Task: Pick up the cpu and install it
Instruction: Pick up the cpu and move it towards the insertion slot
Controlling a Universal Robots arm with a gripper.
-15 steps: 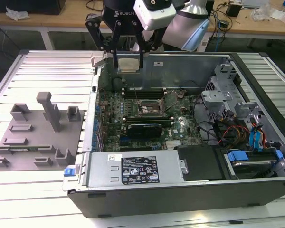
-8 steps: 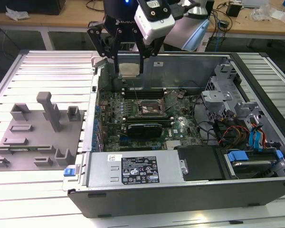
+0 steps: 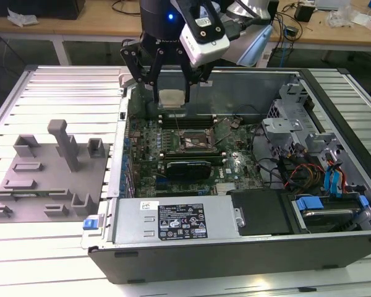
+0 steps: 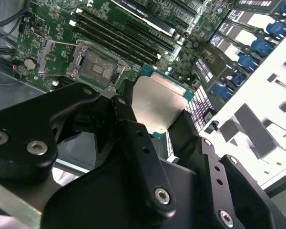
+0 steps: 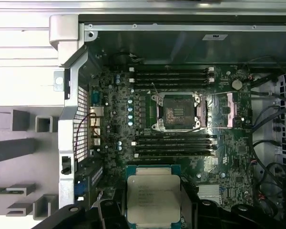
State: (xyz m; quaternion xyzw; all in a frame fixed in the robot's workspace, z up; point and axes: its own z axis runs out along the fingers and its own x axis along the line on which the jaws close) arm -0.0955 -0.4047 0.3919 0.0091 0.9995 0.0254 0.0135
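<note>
The cpu (image 3: 172,98), a flat square chip with a pale silvery top, hangs in the air above the open computer case. My gripper (image 3: 172,100) is shut on it, a black finger against each of two opposite edges. In both wrist views the cpu (image 4: 157,106) (image 5: 153,194) shows between the black fingers (image 4: 129,125). The dark square socket (image 3: 195,140) (image 5: 176,112) (image 4: 96,67) lies on the green motherboard with its metal cover plate (image 5: 225,109) swung aside. The held chip is high above the board and off to one side of the socket, not over it.
Rows of memory sticks (image 5: 174,76) flank the socket. A long grey box with a white label (image 3: 173,221) lines the case's near wall. A metal drive cage (image 3: 294,127) and blue-tipped cables (image 3: 331,179) fill the exterior view's right. A grey fixture block (image 3: 49,173) sits outside the case.
</note>
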